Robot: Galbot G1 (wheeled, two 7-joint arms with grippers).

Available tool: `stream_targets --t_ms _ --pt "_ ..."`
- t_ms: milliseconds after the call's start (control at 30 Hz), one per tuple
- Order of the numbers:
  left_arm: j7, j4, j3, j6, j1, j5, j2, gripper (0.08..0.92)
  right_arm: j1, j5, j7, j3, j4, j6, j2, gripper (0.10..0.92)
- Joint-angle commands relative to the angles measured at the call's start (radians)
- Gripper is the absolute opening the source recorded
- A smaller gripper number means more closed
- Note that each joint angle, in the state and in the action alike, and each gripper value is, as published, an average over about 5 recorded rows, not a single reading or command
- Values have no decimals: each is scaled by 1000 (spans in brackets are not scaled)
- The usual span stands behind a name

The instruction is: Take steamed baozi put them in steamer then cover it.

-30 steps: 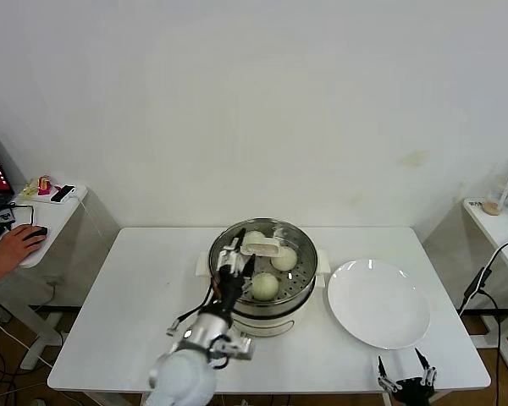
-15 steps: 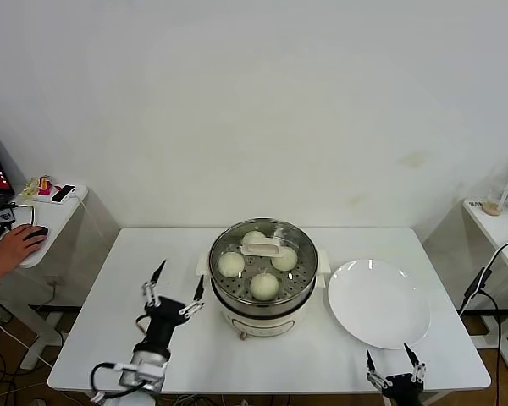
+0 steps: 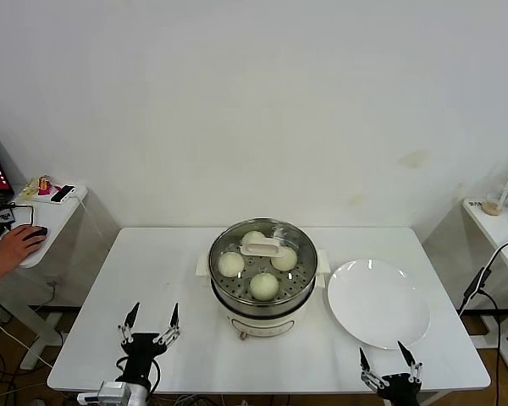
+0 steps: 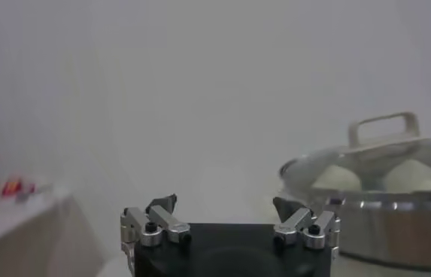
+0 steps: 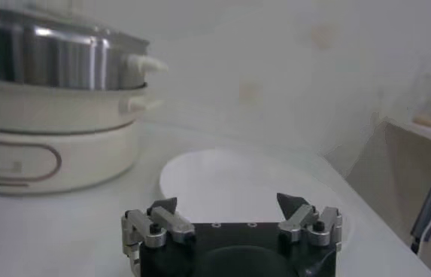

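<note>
The steamer (image 3: 262,309) stands at the middle of the white table, a shiny steel pot on a cream base. Several white baozi (image 3: 264,285) lie inside on the perforated tray. The glass cover (image 3: 300,275) with its cream bar handle (image 3: 262,247) rests on the pot. My left gripper (image 3: 151,325) is open and empty, held well above the table's front left, well clear of the steamer (image 4: 396,226). My right gripper (image 3: 389,362) is open and empty at the front right edge, just in front of the plate; the steamer (image 5: 50,150) shows off to one side.
An empty white plate (image 3: 378,303) lies right of the steamer. A side table (image 3: 46,211) with small items and a person's hand on a mouse (image 3: 13,245) is at far left. Another small table (image 3: 495,220) with a cup is at far right.
My left arm has pulled back from the cover over the steamer to the table's front left edge. The cover stays on the pot. The right gripper shifted slightly left.
</note>
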State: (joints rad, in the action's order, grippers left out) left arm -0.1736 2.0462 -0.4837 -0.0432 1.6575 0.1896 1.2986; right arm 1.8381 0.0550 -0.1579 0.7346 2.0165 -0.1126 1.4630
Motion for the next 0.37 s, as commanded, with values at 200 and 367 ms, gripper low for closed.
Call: stream_targets --t_ms 200,367 --pt "-13 4 -4 44 56 96 6 823 44 24 28 -68 90 87 -38 823" --pt "-21 2 16 49 62 93 11 823 39 23 27 -77 85 80 -43 823"
